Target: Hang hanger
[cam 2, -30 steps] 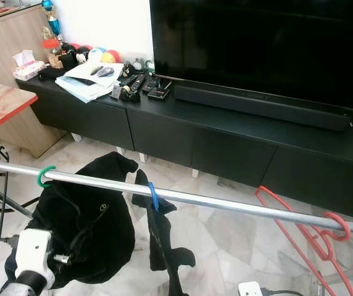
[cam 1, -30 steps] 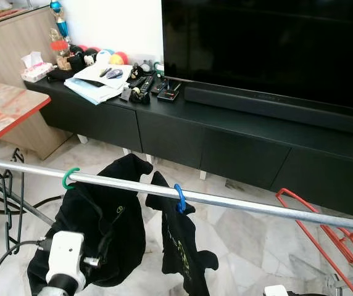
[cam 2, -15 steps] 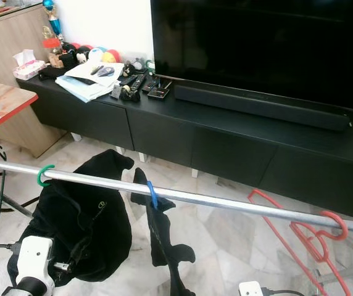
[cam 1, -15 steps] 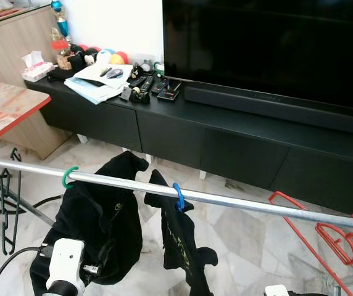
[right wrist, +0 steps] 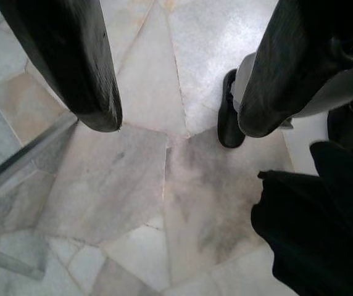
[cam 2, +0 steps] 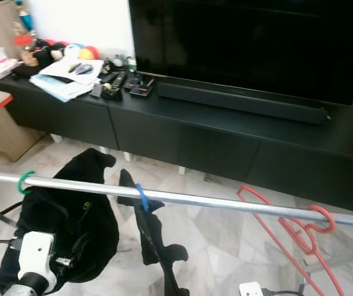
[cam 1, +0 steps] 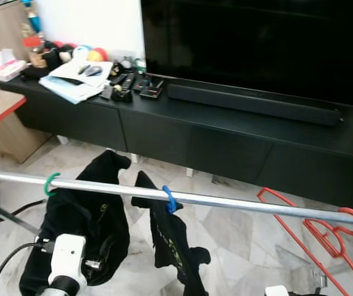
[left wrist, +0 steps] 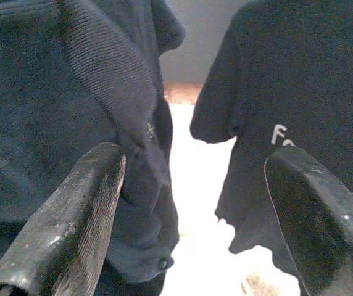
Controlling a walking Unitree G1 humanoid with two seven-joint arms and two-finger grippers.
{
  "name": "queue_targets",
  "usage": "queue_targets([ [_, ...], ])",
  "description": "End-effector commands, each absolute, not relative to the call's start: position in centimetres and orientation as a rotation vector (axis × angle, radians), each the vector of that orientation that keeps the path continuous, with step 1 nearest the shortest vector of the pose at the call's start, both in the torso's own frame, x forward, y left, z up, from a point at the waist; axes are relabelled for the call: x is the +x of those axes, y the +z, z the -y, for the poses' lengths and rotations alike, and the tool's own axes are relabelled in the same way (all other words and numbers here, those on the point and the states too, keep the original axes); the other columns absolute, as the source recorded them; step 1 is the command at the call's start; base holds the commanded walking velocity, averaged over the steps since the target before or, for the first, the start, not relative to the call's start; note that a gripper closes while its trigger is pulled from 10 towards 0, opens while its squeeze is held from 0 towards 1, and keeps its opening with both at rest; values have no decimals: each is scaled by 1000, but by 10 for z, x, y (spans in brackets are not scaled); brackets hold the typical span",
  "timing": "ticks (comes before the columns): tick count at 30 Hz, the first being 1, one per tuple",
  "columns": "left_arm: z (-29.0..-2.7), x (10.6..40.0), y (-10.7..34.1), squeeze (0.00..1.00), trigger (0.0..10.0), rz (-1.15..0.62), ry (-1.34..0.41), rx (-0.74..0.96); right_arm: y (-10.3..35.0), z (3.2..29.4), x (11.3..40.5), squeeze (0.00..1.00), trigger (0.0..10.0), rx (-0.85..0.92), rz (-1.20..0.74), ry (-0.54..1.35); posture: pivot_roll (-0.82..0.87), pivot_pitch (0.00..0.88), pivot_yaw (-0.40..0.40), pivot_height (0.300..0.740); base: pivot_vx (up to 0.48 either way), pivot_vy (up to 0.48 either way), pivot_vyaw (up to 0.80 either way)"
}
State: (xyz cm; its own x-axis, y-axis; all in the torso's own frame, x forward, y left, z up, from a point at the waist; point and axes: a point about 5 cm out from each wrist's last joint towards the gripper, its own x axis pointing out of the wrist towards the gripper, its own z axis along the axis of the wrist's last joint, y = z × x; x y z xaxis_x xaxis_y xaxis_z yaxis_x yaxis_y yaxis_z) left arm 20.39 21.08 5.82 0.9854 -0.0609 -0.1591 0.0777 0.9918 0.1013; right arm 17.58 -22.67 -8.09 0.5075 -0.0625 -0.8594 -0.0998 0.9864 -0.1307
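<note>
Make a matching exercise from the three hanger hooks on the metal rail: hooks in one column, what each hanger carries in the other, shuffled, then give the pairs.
Things:
1. green hook
2. blue hook
3. red hanger

States:
A. bare, no garment on it, hooked at the robot's right end of the metal rail
B. carries the bulky black garment nearest the left gripper
C. carries the narrow black shirt with yellow-green print, middle of the rail

Pairs: 1-B, 2-C, 3-A
</note>
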Motion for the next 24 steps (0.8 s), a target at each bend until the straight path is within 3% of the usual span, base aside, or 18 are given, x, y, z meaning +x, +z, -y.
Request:
queue_targets([
  [1,-212,202,56,0,10000,-168,-65,106,-83,227,170,0,10000,-176,-1061,25,4,84,32,740,0,0,0],
  [24,-212,202,56,0,10000,-165,-65,100,-83,228,170,0,10000,-178,-1061,26,4,83,30,740,0,0,0],
])
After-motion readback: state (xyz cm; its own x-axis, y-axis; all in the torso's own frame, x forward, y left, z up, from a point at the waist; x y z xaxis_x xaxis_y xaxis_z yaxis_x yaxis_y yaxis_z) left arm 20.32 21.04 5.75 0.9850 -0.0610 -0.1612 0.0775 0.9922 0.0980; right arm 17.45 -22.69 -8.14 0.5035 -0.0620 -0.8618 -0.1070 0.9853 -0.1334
